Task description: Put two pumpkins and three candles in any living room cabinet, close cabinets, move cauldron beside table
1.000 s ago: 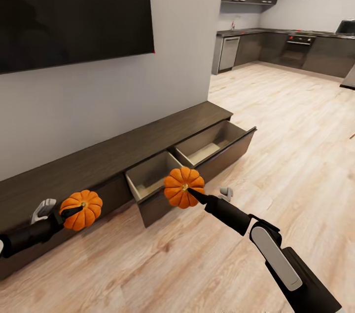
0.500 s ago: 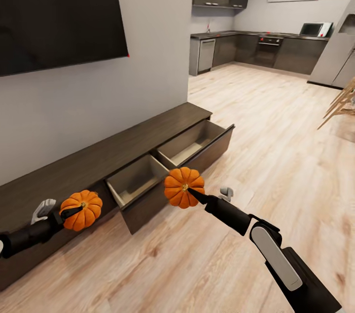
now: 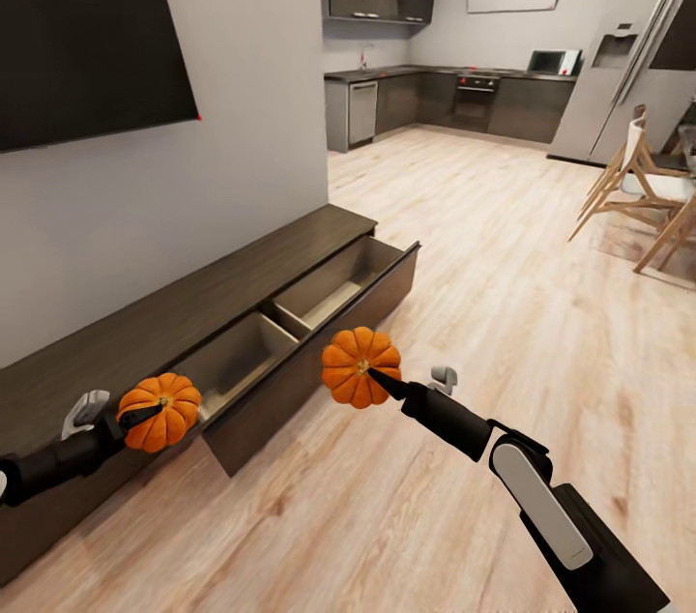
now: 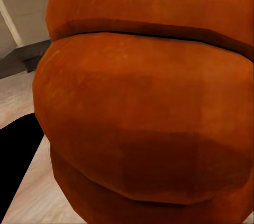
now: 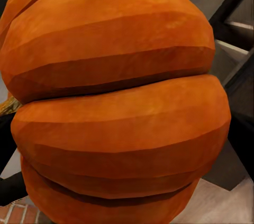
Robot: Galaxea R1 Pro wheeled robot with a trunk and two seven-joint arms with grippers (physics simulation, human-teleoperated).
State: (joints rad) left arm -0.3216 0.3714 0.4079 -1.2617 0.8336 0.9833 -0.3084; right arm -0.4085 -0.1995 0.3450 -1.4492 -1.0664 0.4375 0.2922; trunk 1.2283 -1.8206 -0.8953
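An open-plan home: a wall-mounted television (image 3: 82,23) above a low cabinet (image 3: 242,304), wood floor (image 3: 503,304), and beyond the right end effector (image 3: 379,381) a kitchen with oven (image 3: 476,101) and refrigerator (image 3: 628,62).

cabinet (image 3: 174,323) | left end cut off | drawer floors perhaps hidden

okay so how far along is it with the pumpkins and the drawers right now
Done: two drawers of the long dark-brown wooden cabinet stand pulled open, nothing visible inside.
In hand: the left gripper holds one small orange ribbed pumpkin, the right gripper the other orange pumpkin, both in the air, not over a drawer.
Left: stow both, then candles, closing drawers, cauldron.
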